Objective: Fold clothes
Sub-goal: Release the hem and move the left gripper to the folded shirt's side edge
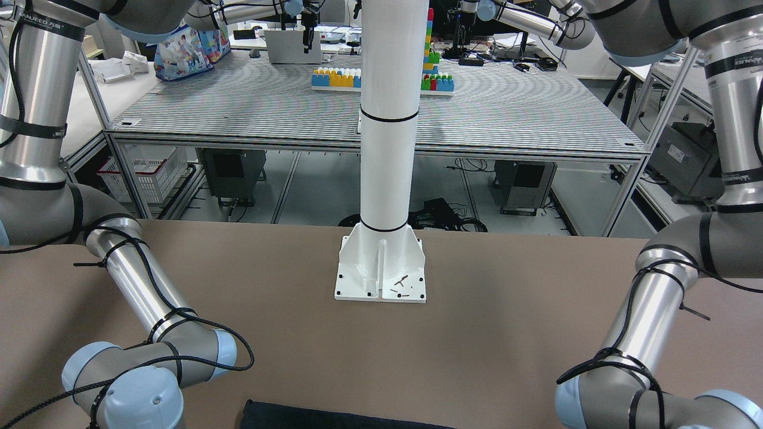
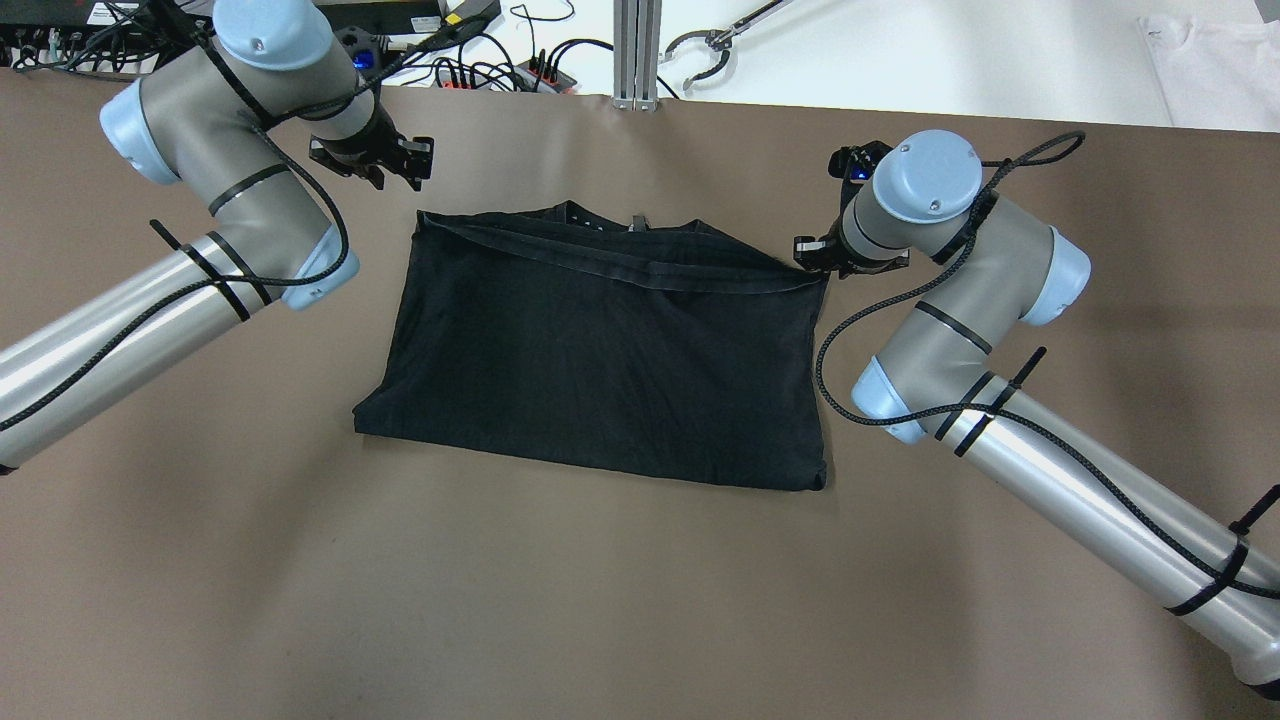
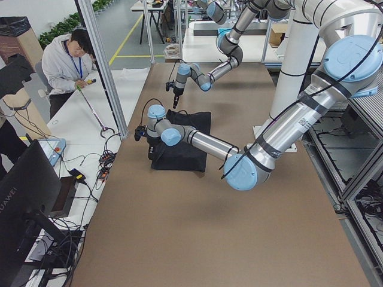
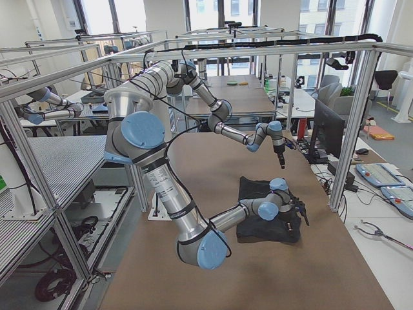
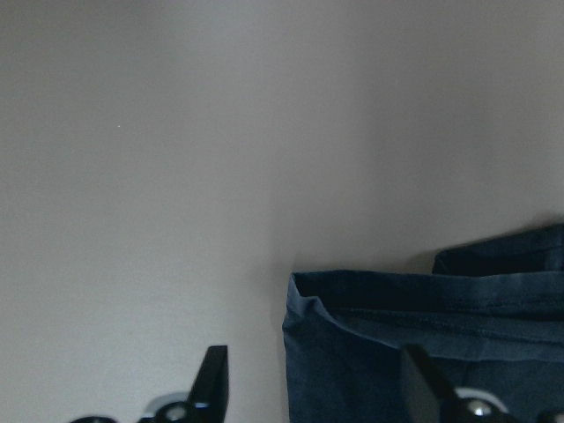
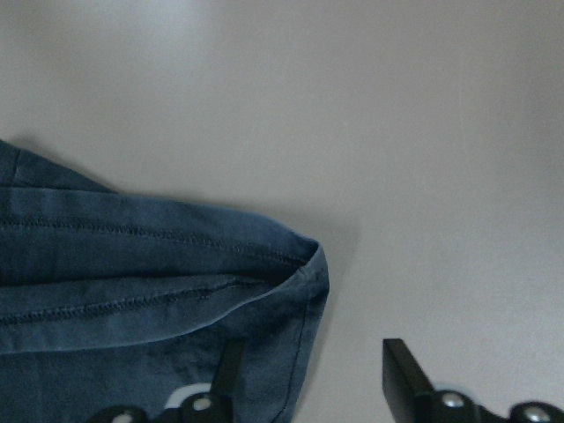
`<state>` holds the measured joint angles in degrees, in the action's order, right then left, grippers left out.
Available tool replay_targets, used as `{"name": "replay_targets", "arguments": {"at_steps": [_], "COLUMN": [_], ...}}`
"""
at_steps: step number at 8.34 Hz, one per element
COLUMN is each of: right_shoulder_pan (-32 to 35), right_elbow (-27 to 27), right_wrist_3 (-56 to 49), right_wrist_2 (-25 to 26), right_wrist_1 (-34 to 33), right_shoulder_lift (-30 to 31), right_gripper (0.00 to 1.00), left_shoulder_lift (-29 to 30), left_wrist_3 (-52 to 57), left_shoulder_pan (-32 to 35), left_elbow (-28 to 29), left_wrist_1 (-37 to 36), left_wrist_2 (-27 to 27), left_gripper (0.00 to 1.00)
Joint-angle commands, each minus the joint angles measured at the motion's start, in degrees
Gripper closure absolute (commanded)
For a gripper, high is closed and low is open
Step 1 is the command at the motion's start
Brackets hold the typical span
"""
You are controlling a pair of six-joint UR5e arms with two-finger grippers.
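In the front-facing view, only an edge of the clothes is seen on the table. From overhead, the clothes are laid flat between the left gripper and the right gripper. In each wrist view, the jaws are spread, nothing grasped, a hemmed corner below.

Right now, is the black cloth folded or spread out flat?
Folded. The black cloth lies doubled, its hemmed edge laid across the far side; both wrist views show stacked layers.
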<state>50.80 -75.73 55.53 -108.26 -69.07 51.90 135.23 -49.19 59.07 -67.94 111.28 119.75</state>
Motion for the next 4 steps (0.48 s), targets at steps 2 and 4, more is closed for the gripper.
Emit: {"name": "replay_targets", "arguments": {"at_steps": [2, 4], "right_shoulder_pan": [0.18, -1.05], "right_elbow": [-3.62, -5.04], "right_wrist_3": [-2.01, -1.04], "right_wrist_2": [-2.13, -1.95], "right_wrist_1": [0.16, 0.16], "right_shoulder_lift": [2.32, 2.33], "right_gripper": [0.06, 0.06], "left_shoulder_lift": [-18.8, -27.53], "left_wrist_3": [1.03, -0.45], "left_shoulder_pan": [-1.92, -6.06], "left_elbow": [-18.31, -22.22], "left_wrist_1": [4.71, 14.27], "left_wrist_2": [3.03, 3.12], "left_gripper": [0.0, 0.0]}}
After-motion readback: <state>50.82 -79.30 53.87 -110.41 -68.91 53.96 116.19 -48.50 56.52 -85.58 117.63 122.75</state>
